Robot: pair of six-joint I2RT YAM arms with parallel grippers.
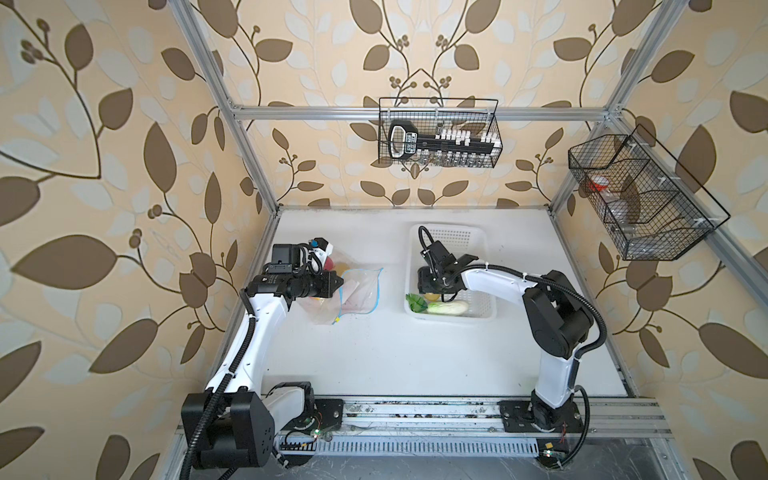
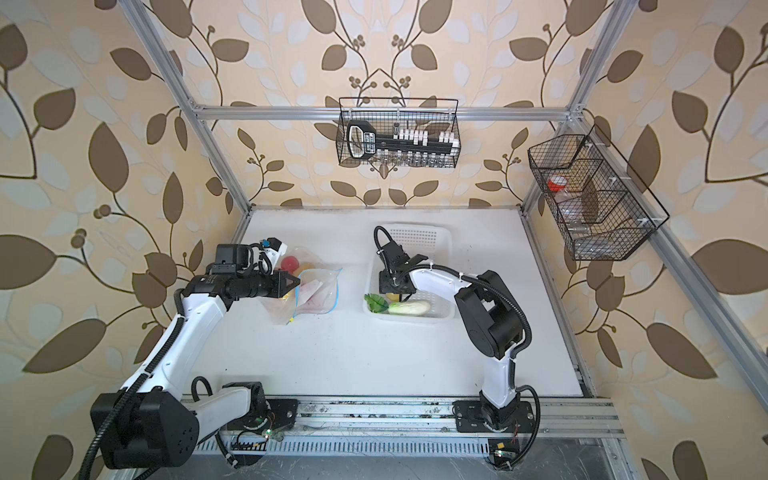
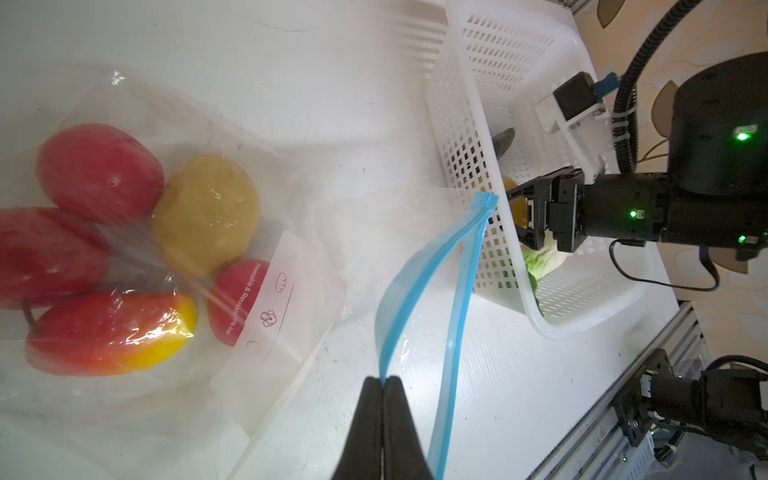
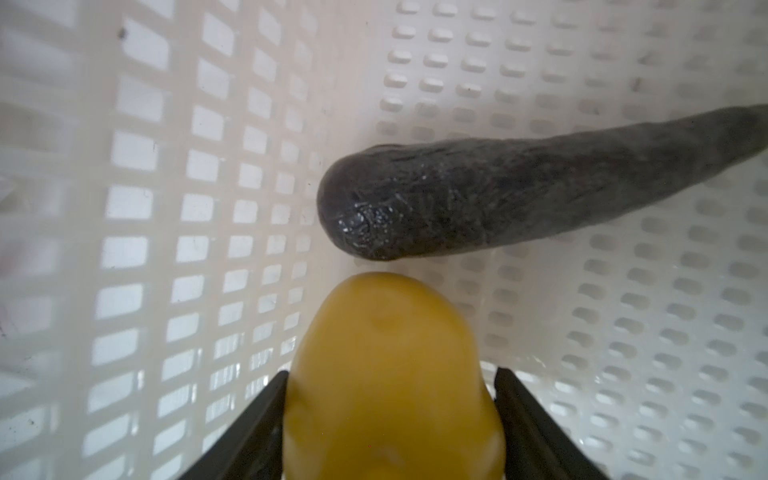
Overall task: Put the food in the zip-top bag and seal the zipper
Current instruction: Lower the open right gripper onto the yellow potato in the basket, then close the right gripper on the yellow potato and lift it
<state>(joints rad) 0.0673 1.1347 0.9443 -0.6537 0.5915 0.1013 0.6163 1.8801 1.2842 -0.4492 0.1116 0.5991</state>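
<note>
Light: bright, even, diffuse, coming from overhead.
Shadows: soft and faint.
Glare: small glints on the zip-top bag (image 3: pixel 274 299).
Blur: potato (image 4: pixel 390 374) near the lens is soft.
Edges: wide-angle stretch in both top views.

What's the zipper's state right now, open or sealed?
Open. In the left wrist view the zipper has its two blue strips bowed apart, meeting only at one end; the left gripper pinches one strip.

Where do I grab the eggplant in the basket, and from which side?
Grip the eggplant across its thick body near the rounded end, from above: it lies flat on the basket floor, long and tapering, so jaws across its length should span it.
</note>
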